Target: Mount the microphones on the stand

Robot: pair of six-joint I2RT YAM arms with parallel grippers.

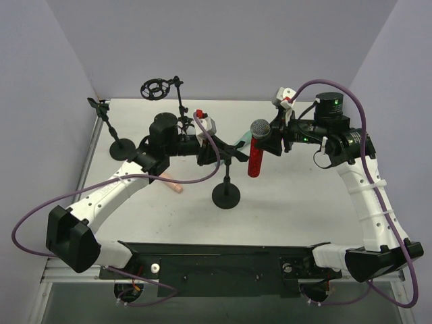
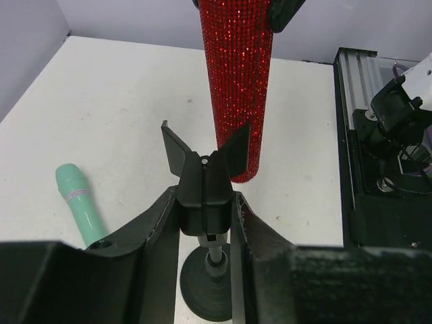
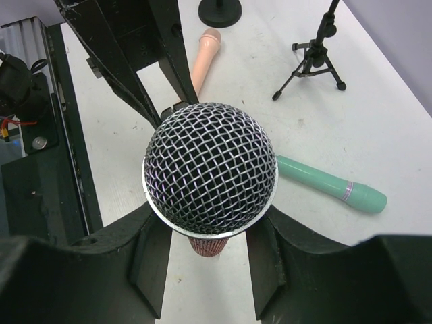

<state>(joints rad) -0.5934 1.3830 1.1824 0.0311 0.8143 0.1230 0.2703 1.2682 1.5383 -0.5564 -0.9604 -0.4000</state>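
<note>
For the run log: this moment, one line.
left gripper shut on stand clip; right gripper holds red microphone beside clip; loose: mint-green microphone, peach-pink microphone

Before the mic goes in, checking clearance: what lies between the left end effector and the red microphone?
Only the forked clip, gripped by the left end effector, just before the red microphone; left wrist view.

Top view: high behind the arm bases, looking down on the whole worktop (image 1: 304, 196). Left wrist view: close behind the left hand (image 2: 204, 202), facing the right edge. Right wrist view: close over the right hand (image 3: 209, 233), looking steeply down. All three share the glittery red microphone (image 2: 236, 88).
</note>
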